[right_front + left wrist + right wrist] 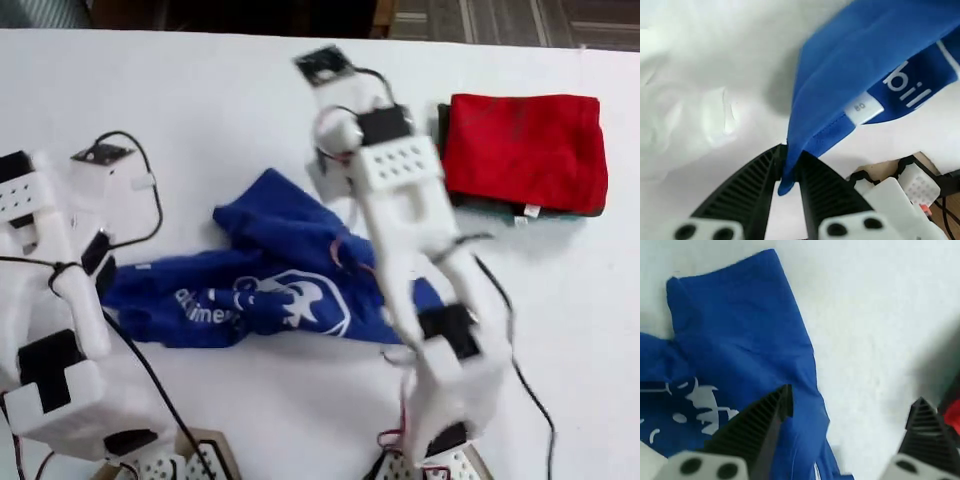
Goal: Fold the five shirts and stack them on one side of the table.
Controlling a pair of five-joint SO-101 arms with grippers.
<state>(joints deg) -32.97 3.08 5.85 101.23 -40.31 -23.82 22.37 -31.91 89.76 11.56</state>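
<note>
Now left gripper (790,175) clamped on blue shirt (865,50) edge; right gripper (852,397) apart above it; red stack (525,150) aside

White table (200,90), seen from above. Near the middle, bears a crumpled blue shirt (270,290) with white print, spread flat toward the left. Well apart at the far right, holds a folded pile (525,150), red on top of a darker shirt (565,211). Also carries black cables (530,390) along the near side.

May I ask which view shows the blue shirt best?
The high view: nearly the whole blue shirt lies crumpled there. The left wrist view shows an edge pinched in the left gripper; the right wrist view, a part beneath the open right gripper.
</note>
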